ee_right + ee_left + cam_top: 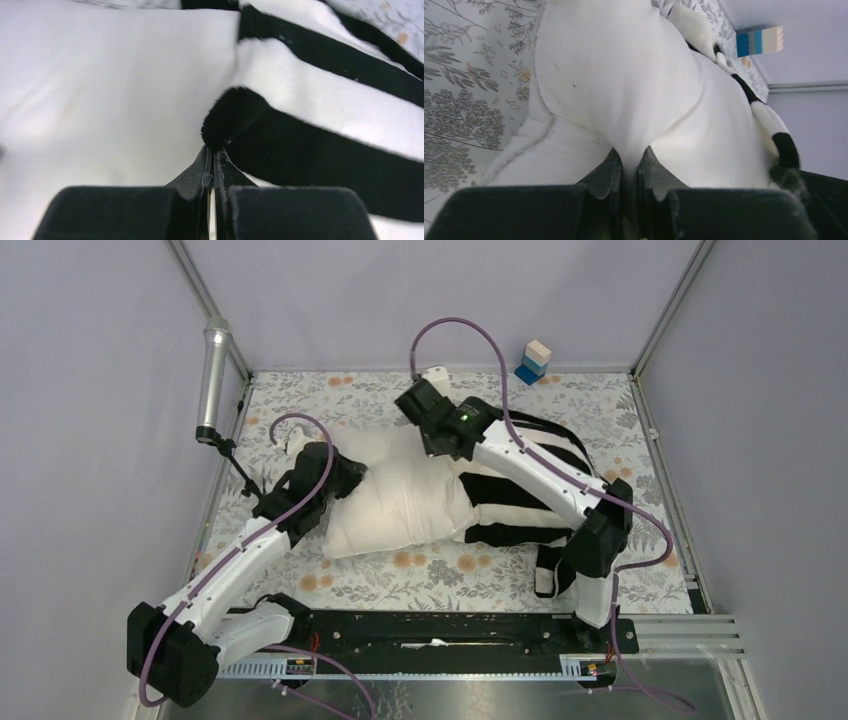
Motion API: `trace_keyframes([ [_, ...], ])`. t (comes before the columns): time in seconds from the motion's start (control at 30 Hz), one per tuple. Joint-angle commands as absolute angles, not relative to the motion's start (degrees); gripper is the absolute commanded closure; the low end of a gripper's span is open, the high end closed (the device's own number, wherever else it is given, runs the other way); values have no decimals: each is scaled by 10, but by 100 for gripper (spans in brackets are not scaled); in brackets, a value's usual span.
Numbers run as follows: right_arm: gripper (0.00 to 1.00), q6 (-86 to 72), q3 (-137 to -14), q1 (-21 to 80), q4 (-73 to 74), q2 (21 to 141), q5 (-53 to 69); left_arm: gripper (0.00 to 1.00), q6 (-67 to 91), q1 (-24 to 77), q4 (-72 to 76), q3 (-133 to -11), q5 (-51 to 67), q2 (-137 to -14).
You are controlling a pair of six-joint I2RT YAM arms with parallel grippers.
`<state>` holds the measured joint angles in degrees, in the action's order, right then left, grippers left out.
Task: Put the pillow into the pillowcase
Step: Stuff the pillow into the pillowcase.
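Pillow [400, 495], part in pillowcase [325, 100], pinched by L gripper [630, 159]; R gripper [214, 154] clamps pillowcase edge.

I'm seeing soft, even light all round, hardly any shadows in the top view, no glare. Left wrist view: the pillow [624, 75] nearly washes out white. Right wrist view runs soft, the pillowcase [320, 105] stripes fuzzy up close.

The pillow [400, 495] lies mid-frame on the surface [620, 420], its right end inside the pillowcase [505, 495]; a block stack [534, 360] stands upper right.
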<state>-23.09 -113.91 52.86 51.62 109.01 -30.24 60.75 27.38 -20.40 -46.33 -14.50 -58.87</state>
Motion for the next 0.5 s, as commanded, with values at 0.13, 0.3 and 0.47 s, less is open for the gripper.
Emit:
trace_keyframes([
  [0.13,77,-250,-1045,481,450,1005,-282,100,688,265,-104,-406,-158,-593],
  [0.3,31,-298,-924,508,452,878,-313,100,667,226,-114,-420,-147,-638],
  [0.47,38,-376,-809,562,484,798,-336,100,651,176,-107,-437,-98,-687],
])
